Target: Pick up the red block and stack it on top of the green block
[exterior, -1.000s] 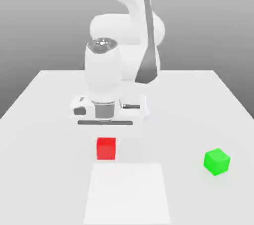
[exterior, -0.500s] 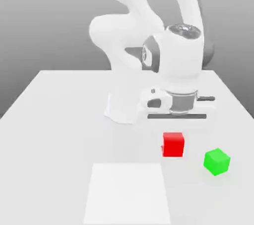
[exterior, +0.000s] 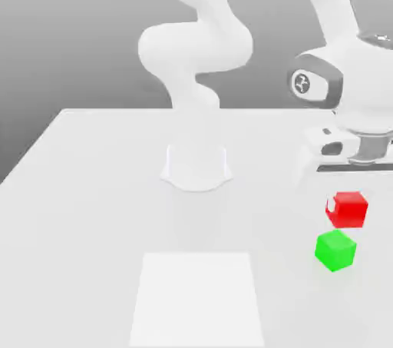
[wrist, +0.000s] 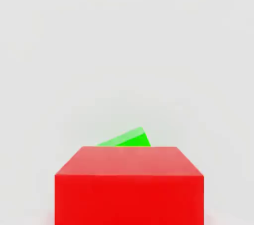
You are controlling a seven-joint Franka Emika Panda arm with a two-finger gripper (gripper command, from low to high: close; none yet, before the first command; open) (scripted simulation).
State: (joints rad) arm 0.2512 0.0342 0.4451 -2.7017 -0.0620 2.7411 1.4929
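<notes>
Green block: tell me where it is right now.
In the exterior view, the green block sits on the table toward the right, just below the red block in the picture.

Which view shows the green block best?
The exterior view: the green block appears there unobstructed, with several faces visible. The hand view shows just part of it, behind the red block.

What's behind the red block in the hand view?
Part of the green block sticks out past the red block: one corner and some of its upper faces. The rest of it is covered by the red block.
</notes>
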